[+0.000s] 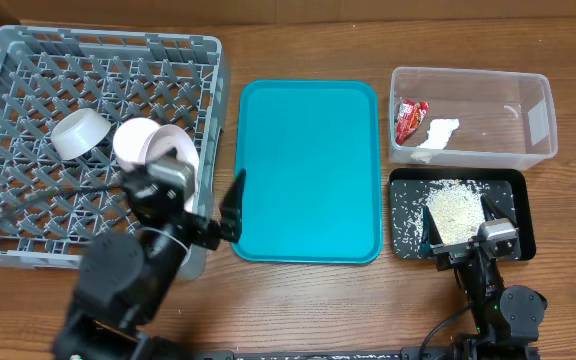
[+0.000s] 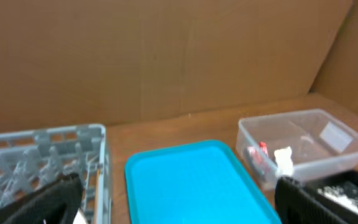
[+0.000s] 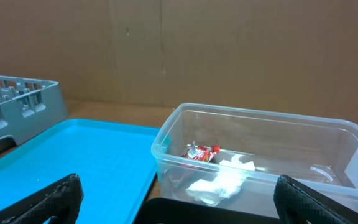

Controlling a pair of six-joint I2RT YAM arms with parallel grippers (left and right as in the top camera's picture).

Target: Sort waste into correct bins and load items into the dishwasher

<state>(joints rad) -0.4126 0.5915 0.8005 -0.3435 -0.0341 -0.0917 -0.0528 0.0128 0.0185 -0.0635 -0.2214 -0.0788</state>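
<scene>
Both tools are spread wide and hold nothing. The left tool (image 2: 178, 183) and the right tool (image 3: 178, 183) each hang clear of every object.

- The red wrapper (image 3: 202, 152) and the white tissue (image 3: 219, 182) lie side by side in the clear tub (image 3: 166, 140), just ahead of the right tool. Both are probably very light. The wrapper looks crinkly and slick, so a pinch on a raised fold would suit it. The tissue is soft and crushes easily, so any peak would do.
- The rice scraps (image 1: 453, 208) form a pale, loose heap in the black tray (image 1: 404, 182), directly under the right tool. The grains are too small to pinch and would be better tipped or scraped.
- The grey rack (image 1: 28, 45) is left of the left tool. It holds a pale bowl (image 1: 78, 132) and a white cup (image 1: 136, 140). A larger white piece beside them is partly hidden by the arm.
- The dishes are likely stiff, smooth, slippery and chippable, so they should be gripped across the rim.
- The teal tray (image 1: 308, 100) lies bare between the two tools.
- No chopsticks are visible.
- Sorting looks essentially finished.
</scene>
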